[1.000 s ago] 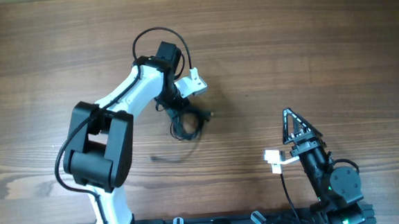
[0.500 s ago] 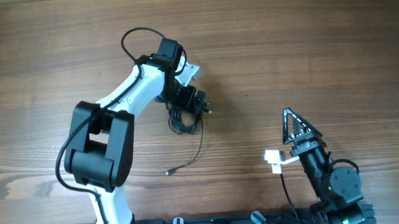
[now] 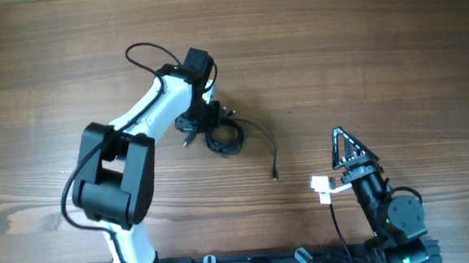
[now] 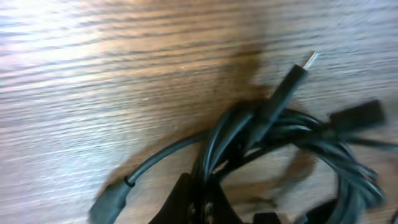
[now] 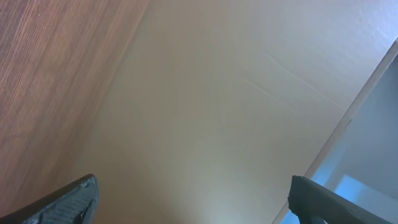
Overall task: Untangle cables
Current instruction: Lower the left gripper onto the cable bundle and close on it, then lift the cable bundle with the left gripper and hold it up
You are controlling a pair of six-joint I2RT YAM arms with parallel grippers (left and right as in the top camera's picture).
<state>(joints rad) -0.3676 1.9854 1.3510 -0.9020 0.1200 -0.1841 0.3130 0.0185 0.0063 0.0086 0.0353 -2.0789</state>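
The cables are thin black wires bunched in a small coil on the wooden table, just right of my left gripper. One loose strand trails right and down to a tiny plug end. In the left wrist view the cables loop ahead of my left gripper, whose dark fingers are shut on a few strands at the bottom edge. A plug sticks up from the bunch. My right gripper rests apart at the lower right, open and holding nothing.
The left arm's own thicker black cable arcs above its wrist. The right wrist view shows only the table edge and a pale wall beyond, with the right gripper spread wide.
The left wrist has turned and shifted slightly left. The loose strand, earlier below and left of the coil, now lies swung out to its right. The right arm has not moved.
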